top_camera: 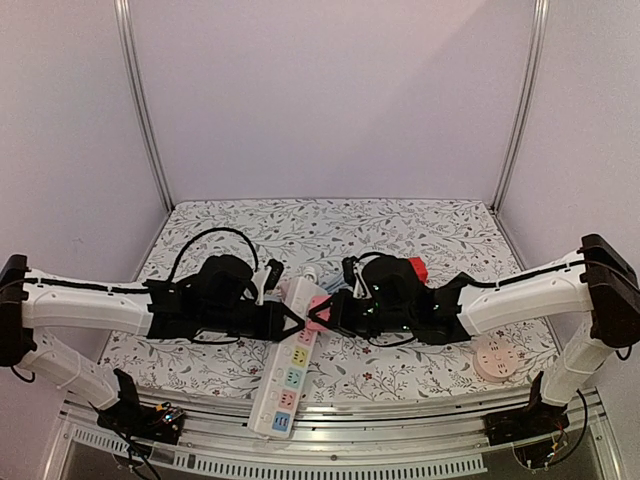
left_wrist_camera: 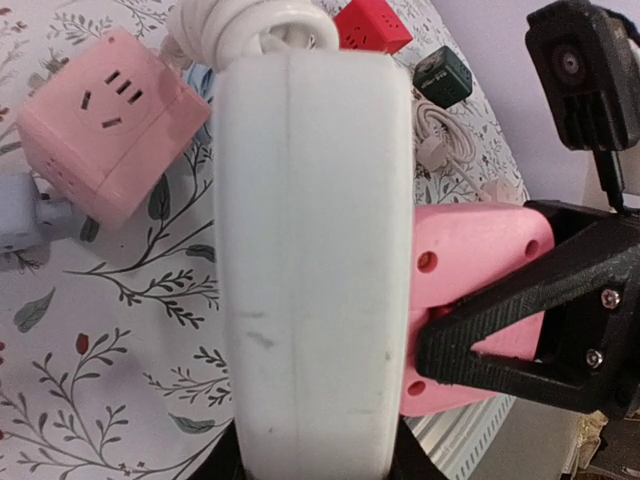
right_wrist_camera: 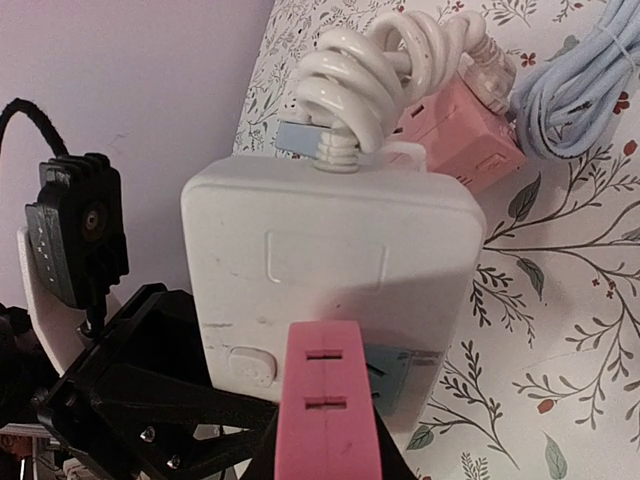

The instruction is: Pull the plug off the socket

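Nearest the bases, the white power strip (top_camera: 283, 388) is held up above the flowery worktop (top_camera: 430, 225), with its near end almost at the front rail. Farther up, the left claw (top_camera: 297, 321) is clamped across the strip's sides. Its fingers are mostly cut off at the bottom of its own camera, so that grip is read from overhead. From the other side, the right claw (top_camera: 327, 313) is clenched on the pink plug (right_wrist_camera: 324, 400), which is seated against the strip's face. The prongs are hidden, so how deep it sits can't be told. Beyond that, stuff mostly blocked by the arms overhead gets shown by the wrist views: a coiled white cable (right_wrist_camera: 385, 70), a pink cube socket (left_wrist_camera: 108, 118), and a pale blue cable bundle (right_wrist_camera: 578, 80), cropped at the edge.
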Controlling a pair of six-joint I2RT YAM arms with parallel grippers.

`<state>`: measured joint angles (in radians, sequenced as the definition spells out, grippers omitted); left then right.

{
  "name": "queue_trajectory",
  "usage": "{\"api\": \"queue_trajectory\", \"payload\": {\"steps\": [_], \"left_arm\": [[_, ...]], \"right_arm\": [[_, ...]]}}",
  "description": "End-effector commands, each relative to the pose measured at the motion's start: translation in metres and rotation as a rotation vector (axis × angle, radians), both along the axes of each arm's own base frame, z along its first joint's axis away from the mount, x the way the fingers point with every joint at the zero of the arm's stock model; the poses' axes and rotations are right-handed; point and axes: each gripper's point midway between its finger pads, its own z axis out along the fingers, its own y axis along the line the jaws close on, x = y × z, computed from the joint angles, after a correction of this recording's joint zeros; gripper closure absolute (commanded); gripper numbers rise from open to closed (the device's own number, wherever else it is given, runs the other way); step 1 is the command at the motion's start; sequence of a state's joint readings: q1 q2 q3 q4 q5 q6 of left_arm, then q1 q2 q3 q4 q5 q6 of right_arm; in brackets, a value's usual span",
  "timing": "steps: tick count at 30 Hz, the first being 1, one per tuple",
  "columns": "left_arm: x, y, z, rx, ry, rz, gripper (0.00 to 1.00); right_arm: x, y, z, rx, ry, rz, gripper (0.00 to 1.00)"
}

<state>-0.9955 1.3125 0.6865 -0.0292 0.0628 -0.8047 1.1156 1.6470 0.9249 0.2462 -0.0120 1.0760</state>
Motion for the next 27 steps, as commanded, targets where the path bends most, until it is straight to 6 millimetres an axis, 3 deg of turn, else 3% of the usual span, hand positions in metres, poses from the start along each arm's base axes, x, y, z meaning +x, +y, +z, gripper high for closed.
{"api": "queue_trajectory", "payload": {"steps": [1,15,27], "left_arm": [[0.005,0.012,-0.015,0.107,-0.014,0.020,0.92],[0.011,0.023,-0.025,0.198,-0.029,0.062,0.92],[0.016,0.012,0.018,-0.126,-0.003,0.067,0.91]], "right_arm": [[0.018,0.003,0.014,0.014,-0.039,-0.040,1.00],[0.019,0.005,0.010,0.013,-0.027,-0.044,1.00],[0.016,-0.015,-0.028,-0.044,0.027,-0.100,1.00]]}}
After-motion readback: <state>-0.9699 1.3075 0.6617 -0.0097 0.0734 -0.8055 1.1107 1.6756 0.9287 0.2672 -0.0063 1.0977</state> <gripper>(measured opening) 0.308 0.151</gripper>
